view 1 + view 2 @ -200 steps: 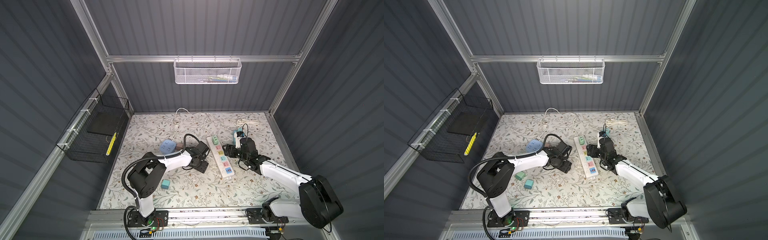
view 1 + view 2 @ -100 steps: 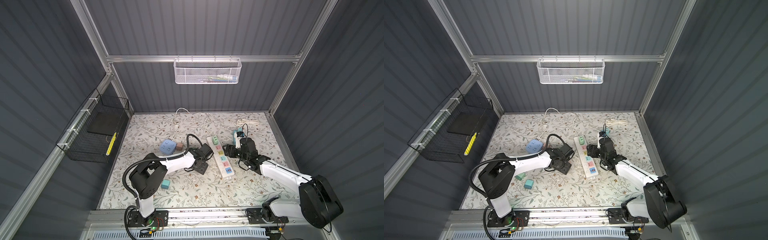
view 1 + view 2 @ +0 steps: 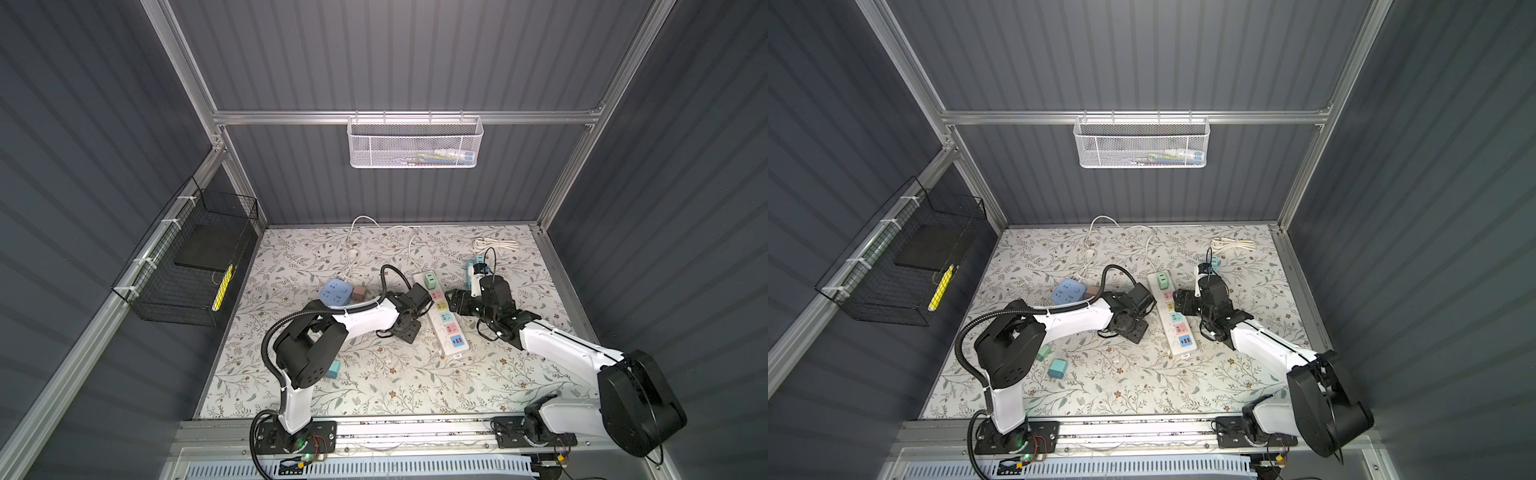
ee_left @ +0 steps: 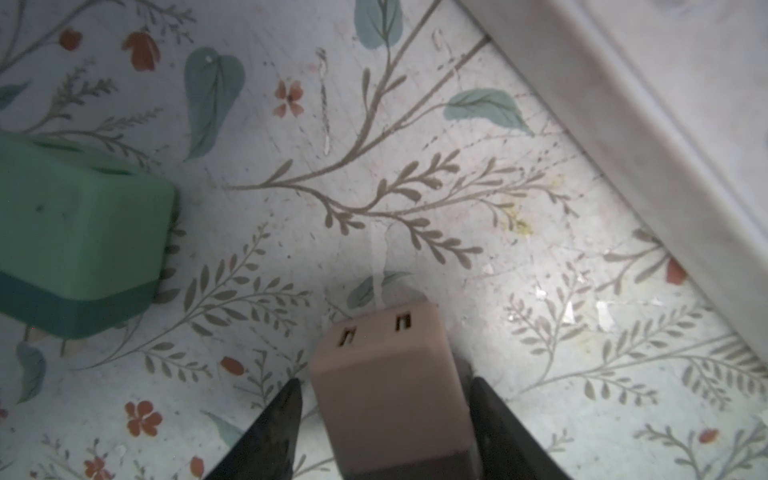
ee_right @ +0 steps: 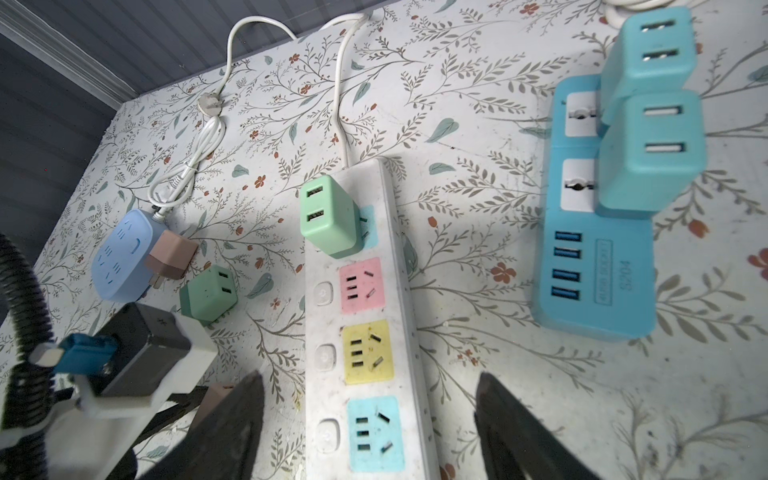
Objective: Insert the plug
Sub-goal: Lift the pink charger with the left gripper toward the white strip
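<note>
Where it lies on the mat [image 4: 415, 145] just beside the power strip [image 4: 623, 104], pink-brown plug [image 4: 382, 353] sits between left gripper [image 4: 385, 380] jaws, set narrow for pickup; contact cannot be told; right gripper [image 5: 368, 376] wide, empty, beside strip, likely to steady it.

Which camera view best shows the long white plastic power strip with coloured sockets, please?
The right wrist view: the power strip fills the middle, its slots legible. Both top views show it whole but small; the left wrist view catches only a white edge.

Robotics lab test cell: aluminium frame [image 3: 407, 117], grey ribbed wall panels [image 3: 374, 54], wire basket [image 3: 413, 145], rail-mounted robot arms [image 3: 557, 338].
</note>
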`<state>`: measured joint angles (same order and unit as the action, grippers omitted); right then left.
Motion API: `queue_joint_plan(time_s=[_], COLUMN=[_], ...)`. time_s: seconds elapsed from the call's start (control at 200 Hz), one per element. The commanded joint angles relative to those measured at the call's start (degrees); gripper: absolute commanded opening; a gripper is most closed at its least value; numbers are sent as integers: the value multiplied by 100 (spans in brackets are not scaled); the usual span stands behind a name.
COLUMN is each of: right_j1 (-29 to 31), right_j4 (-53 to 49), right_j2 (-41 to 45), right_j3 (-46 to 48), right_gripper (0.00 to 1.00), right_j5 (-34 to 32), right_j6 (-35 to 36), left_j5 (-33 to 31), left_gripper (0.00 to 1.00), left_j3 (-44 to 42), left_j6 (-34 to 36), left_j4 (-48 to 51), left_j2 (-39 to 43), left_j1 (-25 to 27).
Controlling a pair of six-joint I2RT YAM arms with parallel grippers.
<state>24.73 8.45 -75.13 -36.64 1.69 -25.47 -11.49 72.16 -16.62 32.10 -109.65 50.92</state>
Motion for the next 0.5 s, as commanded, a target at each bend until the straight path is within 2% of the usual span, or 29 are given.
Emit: queue_joint_plan(time_s=[0.0,0.495], right_j1=[-2,5], right_j4=[-68,-62], right_j2=[-26,-29], right_j3=[-98,-97], right_gripper=[80,80], right_j5=[-46,-26], right_j6=[51,51], left_j5=[-194,-217], left_gripper=[62,49], left_j3=[83,-42], left_j6=[-100,152], left_j4=[30,-3], left_j2=[-66,-116], left_j1=[-8,-4])
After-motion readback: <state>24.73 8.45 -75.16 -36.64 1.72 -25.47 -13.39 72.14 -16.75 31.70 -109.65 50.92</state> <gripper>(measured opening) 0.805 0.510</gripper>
